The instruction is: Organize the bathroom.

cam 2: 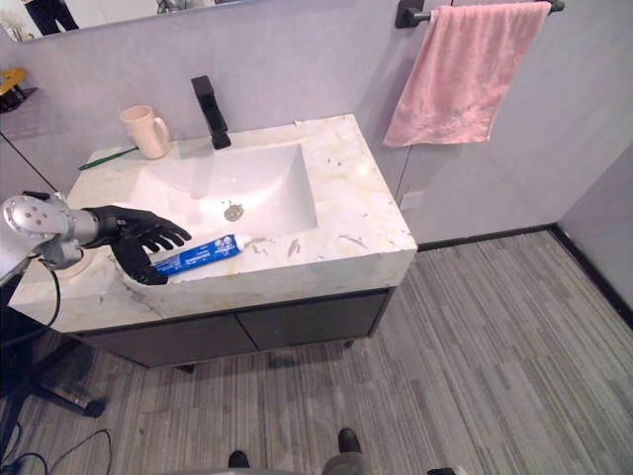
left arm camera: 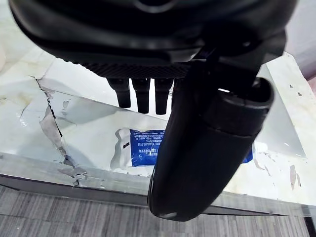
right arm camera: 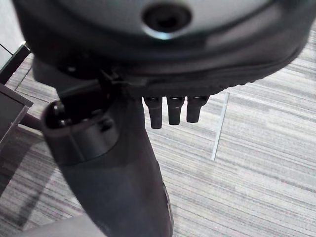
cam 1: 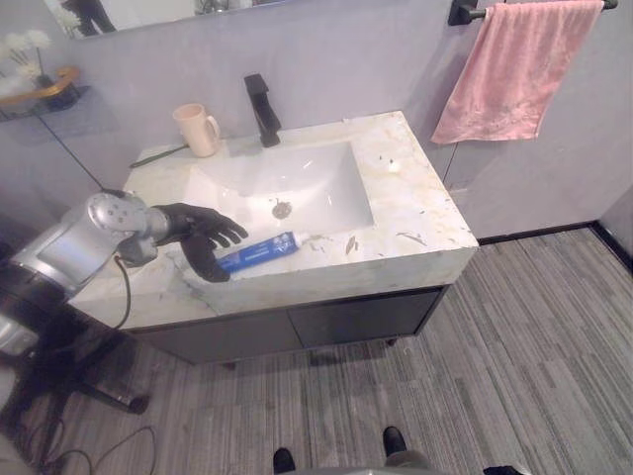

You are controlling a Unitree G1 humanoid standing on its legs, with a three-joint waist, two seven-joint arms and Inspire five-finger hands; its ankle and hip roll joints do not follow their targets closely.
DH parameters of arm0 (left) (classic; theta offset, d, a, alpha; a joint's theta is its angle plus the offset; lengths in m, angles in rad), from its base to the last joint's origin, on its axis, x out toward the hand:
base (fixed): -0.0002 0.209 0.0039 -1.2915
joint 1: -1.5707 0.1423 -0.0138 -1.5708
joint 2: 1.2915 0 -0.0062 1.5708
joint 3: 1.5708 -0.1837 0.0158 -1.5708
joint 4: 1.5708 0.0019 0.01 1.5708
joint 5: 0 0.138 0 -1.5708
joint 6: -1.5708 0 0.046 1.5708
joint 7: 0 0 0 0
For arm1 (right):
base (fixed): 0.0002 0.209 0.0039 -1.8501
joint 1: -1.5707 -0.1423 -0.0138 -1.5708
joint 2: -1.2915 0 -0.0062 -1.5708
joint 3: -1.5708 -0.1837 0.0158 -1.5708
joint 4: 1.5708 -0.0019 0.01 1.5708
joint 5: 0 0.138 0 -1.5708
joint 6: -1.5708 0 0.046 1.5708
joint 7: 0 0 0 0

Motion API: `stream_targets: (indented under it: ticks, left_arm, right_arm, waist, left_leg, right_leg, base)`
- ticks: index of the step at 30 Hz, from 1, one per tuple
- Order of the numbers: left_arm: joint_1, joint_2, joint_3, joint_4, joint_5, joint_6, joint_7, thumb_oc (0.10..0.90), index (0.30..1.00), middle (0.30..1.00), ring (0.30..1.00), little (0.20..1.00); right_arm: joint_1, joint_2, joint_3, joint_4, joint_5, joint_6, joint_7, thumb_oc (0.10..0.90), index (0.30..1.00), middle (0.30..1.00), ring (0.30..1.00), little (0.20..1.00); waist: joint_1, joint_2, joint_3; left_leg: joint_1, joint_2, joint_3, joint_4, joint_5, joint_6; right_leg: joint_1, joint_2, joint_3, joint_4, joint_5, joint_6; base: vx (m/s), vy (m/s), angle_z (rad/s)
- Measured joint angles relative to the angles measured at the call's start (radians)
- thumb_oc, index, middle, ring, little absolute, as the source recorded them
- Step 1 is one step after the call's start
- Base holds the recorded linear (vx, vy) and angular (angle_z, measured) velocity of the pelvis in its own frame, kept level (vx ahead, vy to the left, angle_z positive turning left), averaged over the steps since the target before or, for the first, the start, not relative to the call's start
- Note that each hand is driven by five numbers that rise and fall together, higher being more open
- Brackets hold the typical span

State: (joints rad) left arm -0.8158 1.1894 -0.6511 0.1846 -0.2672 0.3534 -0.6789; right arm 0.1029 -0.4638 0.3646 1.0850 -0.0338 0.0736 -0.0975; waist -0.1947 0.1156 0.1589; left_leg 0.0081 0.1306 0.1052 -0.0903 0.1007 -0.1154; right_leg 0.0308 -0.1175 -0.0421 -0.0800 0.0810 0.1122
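Closest to my head camera, on the marble counter (cam 1: 415, 198), my left hand (cam 1: 193, 233) hovers with fingers (cam 1: 226, 230) spread wide and thumb (cam 1: 206, 265) pointing down, holding nothing. Just past the thumb tip lies a blue toothpaste tube (cam 1: 259, 251), flat along the counter's front edge, below the sink basin (cam 1: 326, 193). My right hand (right arm camera: 113, 163) hangs over striped floor (right arm camera: 256, 148), fingers relaxed and empty.
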Motion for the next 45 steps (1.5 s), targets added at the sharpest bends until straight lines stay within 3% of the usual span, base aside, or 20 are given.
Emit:
stream_targets:
  ticks: [4,10,11,12,13,15,16,28,34,39,44,45]
  left_arm:
    - [0.000,0.000,0.000,0.000,0.000,-0.001,0.000,0.800,0.900,0.900,0.900,0.900]
    - [0.000,0.000,0.001,-0.002,0.004,-0.004,-0.004,0.800,0.900,0.900,0.900,0.900]
    - [0.000,0.000,0.001,-0.002,0.005,-0.004,-0.004,0.750,0.825,0.825,0.825,0.825]
    - [-0.001,0.000,0.001,-0.002,0.008,-0.005,-0.004,0.613,0.620,0.620,0.620,0.620]
    - [-0.003,0.000,0.002,-0.005,0.018,-0.006,-0.004,0.565,0.547,0.547,0.547,0.547]
    - [-0.004,0.000,0.003,-0.008,0.039,-0.009,-0.001,0.516,0.474,0.474,0.474,0.474]
    - [-0.013,0.000,0.004,-0.007,0.060,-0.011,0.015,0.406,0.309,0.309,0.309,0.309]
    - [-0.040,0.001,0.025,0.011,0.092,-0.007,0.028,0.400,0.300,0.300,0.300,0.300]
    - [-0.032,0.001,0.026,0.000,0.063,0.000,-0.024,0.400,0.300,0.300,0.300,0.300]
    - [0.043,-0.002,0.078,0.023,-0.063,0.039,0.088,0.400,0.300,0.300,0.300,0.300]
    - [0.111,-0.081,0.200,0.137,-0.172,0.044,0.199,0.400,0.300,0.300,0.300,0.300]
    - [0.113,-0.094,0.223,0.166,-0.175,0.045,0.229,0.400,0.300,0.300,0.300,0.300]
  right_arm:
    - [0.000,-0.001,0.000,-0.001,0.000,-0.001,0.000,0.800,0.900,0.900,0.900,0.900]
    - [-0.001,-0.005,0.000,-0.002,0.000,0.000,0.000,0.800,0.900,0.900,0.900,0.900]
    - [-0.001,-0.007,0.000,-0.002,0.000,0.000,0.000,0.800,0.900,0.900,0.900,0.900]
    - [-0.001,-0.009,0.000,-0.003,0.000,0.000,0.000,0.800,0.900,0.900,0.900,0.900]
    - [-0.002,-0.012,-0.001,-0.004,0.000,0.000,-0.001,0.800,0.900,0.900,0.900,0.900]
    - [-0.002,-0.013,-0.001,-0.008,0.000,0.000,-0.001,0.800,0.900,0.900,0.900,0.900]
    - [-0.003,-0.014,-0.001,-0.019,0.000,0.000,-0.001,0.800,0.900,0.900,0.900,0.900]
    - [-0.008,-0.014,-0.001,-0.041,0.000,-0.001,-0.001,0.800,0.900,0.900,0.900,0.900]
    - [-0.010,-0.014,-0.002,-0.034,0.000,0.000,-0.002,0.800,0.900,0.900,0.900,0.900]
    - [-0.010,-0.013,-0.004,-0.037,0.011,0.006,-0.024,0.800,0.900,0.900,0.900,0.900]
    - [-0.009,0.001,-0.141,-0.028,0.209,-0.012,-0.043,0.800,0.900,0.900,0.900,0.900]
    - [-0.010,0.000,-0.205,-0.029,0.280,-0.023,-0.053,0.800,0.900,0.900,0.900,0.900]
  waist:
    - [0.000,0.016,0.013]
    - [0.000,0.017,0.021]
    - [0.000,0.017,0.023]
    - [0.000,0.017,0.023]
    - [0.000,0.017,0.025]
    - [-0.001,0.016,0.026]
    - [-0.004,0.014,0.034]
    - [-0.014,0.011,0.054]
    - [-0.002,0.013,0.060]
    - [0.000,0.010,0.063]
    - [0.000,-0.001,0.066]
    - [-0.001,-0.014,0.065]
  left_leg:
    - [0.000,0.000,0.000,0.000,0.000,0.000]
    - [0.000,0.000,0.001,0.000,-0.001,-0.001]
    - [0.000,0.000,0.001,0.000,-0.001,-0.001]
    - [-0.001,0.000,0.001,0.000,-0.001,-0.001]
    - [-0.002,0.000,0.001,0.000,-0.001,-0.001]
    - [-0.002,0.000,0.002,0.000,-0.001,-0.001]
    - [-0.002,0.000,0.004,0.000,-0.001,-0.001]
    - [-0.002,-0.001,0.012,0.000,-0.002,-0.002]
    - [-0.001,-0.001,0.010,0.000,-0.002,-0.002]
    - [0.001,0.000,0.008,0.000,-0.002,-0.002]
    - [0.007,0.003,0.003,0.000,-0.001,-0.002]
    - [0.009,0.005,0.003,0.000,-0.001,-0.003]
  right_leg:
    - [0.000,0.000,0.000,0.000,0.000,0.000]
    - [0.000,0.000,0.000,0.000,0.000,0.000]
    - [-0.001,0.000,0.000,0.000,0.000,0.000]
    - [-0.001,0.000,0.000,0.000,0.000,0.000]
    - [-0.003,0.000,0.001,0.000,0.000,0.000]
    - [-0.003,0.000,0.002,0.000,0.000,0.000]
    - [-0.005,0.000,0.004,0.000,0.000,0.000]
    - [-0.009,-0.001,0.008,0.000,-0.001,0.000]
    - [-0.006,-0.001,0.006,0.000,0.000,0.000]
    - [-0.002,0.000,0.004,0.000,0.000,0.001]
    - [0.007,0.003,-0.001,0.000,0.000,0.001]
    - [0.009,0.005,0.000,0.000,0.000,0.001]
  base:
    - [0.00,0.000,0.00]
    - [0.00,0.000,0.00]
    - [0.00,0.000,0.00]
    - [0.00,0.000,0.00]
    - [0.00,0.000,0.00]
    - [0.00,0.000,0.00]
    - [-0.01,0.008,-0.04]
    - [0.00,0.001,-0.02]
    - [0.00,0.000,0.00]
    - [0.01,-0.013,0.01]
    - [0.02,-0.048,0.03]
    - [0.02,-0.040,-0.01]
